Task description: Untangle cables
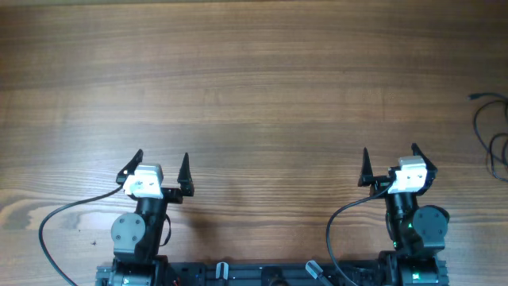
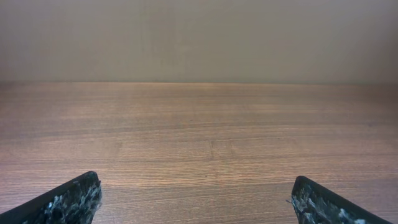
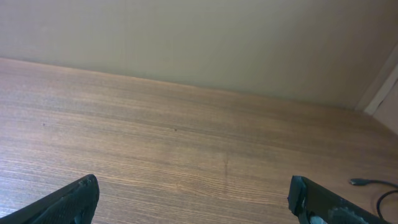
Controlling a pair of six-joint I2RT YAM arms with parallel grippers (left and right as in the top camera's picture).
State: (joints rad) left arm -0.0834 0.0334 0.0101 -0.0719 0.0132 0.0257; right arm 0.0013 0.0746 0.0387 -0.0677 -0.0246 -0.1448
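The cables (image 1: 494, 135) are thin black cords in loose loops at the far right edge of the wooden table (image 1: 254, 79), partly cut off by the frame, with a small plug end pointing left. In the right wrist view a plug and a bit of the cables (image 3: 373, 184) show at the lower right. My left gripper (image 1: 162, 170) is open and empty near the front left, far from the cables. My right gripper (image 1: 391, 165) is open and empty near the front right, left of the cables. Both sets of fingertips show spread wide in the left wrist view (image 2: 196, 199) and the right wrist view (image 3: 193, 198).
The arms' own thicker black cables (image 1: 55, 222) curl by the bases at the front edge. A plain wall (image 2: 199, 37) stands behind the table's far edge. A pale vertical edge (image 3: 380, 93) shows at the right in the right wrist view.
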